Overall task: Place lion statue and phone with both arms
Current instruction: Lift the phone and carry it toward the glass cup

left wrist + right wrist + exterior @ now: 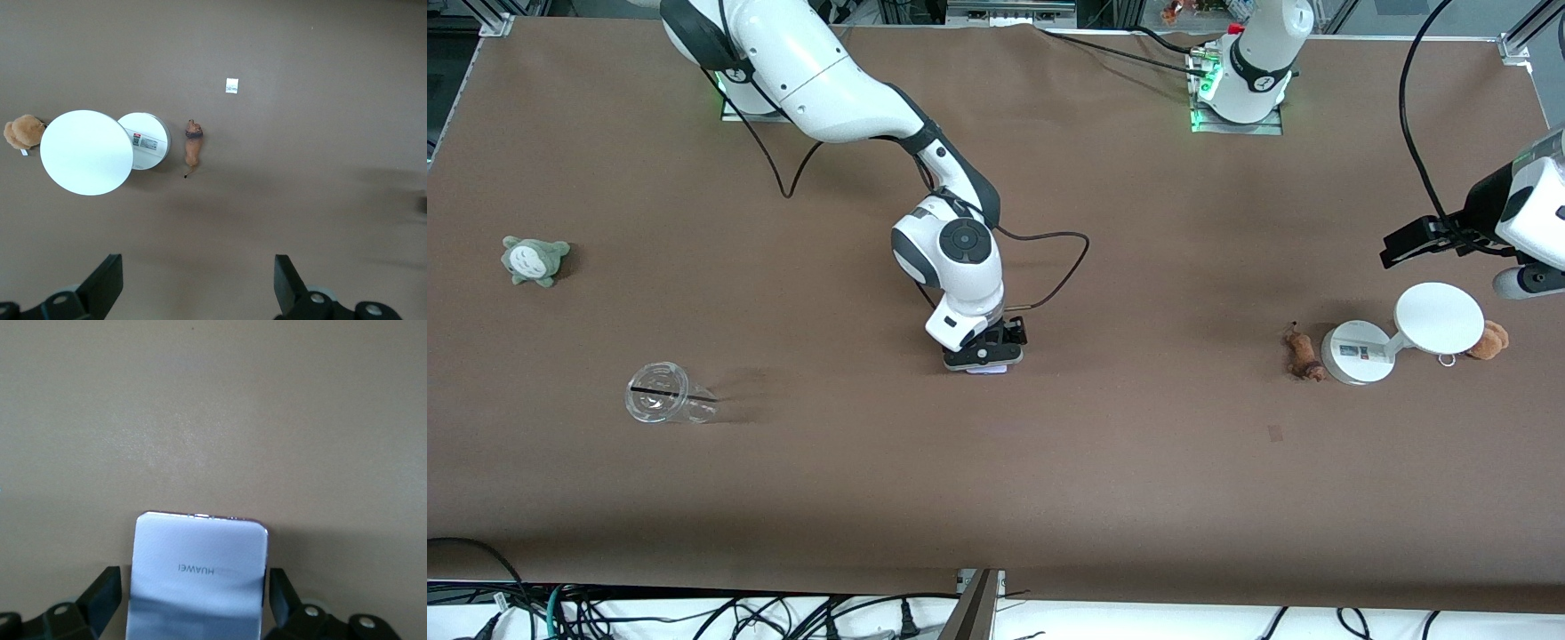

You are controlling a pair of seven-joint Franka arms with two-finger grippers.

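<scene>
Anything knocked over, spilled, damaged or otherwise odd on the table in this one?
No: the clear plastic cup stands upright toward the right arm's end, with no spill visible. The lion statue also stands on its feet beside the white stand. Nothing looks damaged. The right gripper is down at the phone; the left gripper waits open.

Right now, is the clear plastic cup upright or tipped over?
Upright. The clear cup stands upright on the table, toward the right arm's end, its round mouth facing up.
</scene>
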